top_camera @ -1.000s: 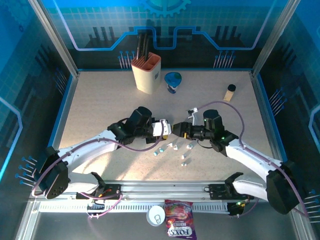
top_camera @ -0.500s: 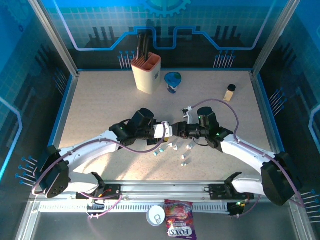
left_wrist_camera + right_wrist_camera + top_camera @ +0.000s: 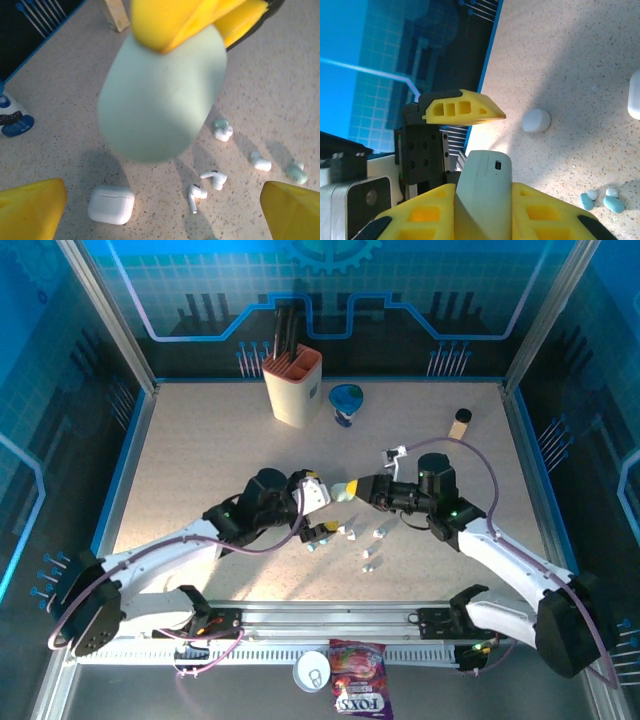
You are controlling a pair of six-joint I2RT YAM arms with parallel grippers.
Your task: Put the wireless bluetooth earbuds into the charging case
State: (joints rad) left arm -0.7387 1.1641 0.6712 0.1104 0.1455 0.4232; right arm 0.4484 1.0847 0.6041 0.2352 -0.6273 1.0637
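Note:
A pale green charging case (image 3: pixel 160 95) hangs in the air, with my right gripper (image 3: pixel 483 187) shut on it; its body (image 3: pixel 482 190) fills the gap between the yellow fingers. From above, that gripper (image 3: pixel 352 490) sits mid-table. My left gripper (image 3: pixel 162 186) is wide open around and below the case without touching it, and it lies just to the case's left (image 3: pixel 320 512). A white closed case (image 3: pixel 111 204) lies on the table beneath. Several earbuds are scattered there: white ones (image 3: pixel 214 178) (image 3: pixel 195 196) and teal ones (image 3: pixel 297 172).
At the back stand a tan holder with black tools (image 3: pixel 293 388), a blue item (image 3: pixel 347 400) and a small bottle (image 3: pixel 460 423). A candy bag (image 3: pixel 360 695) and a white lid (image 3: pixel 312 672) lie beyond the front rail. Blue walls enclose the table.
My right gripper closed on the pale case that the left held. The left gripper then opened wide and let go.

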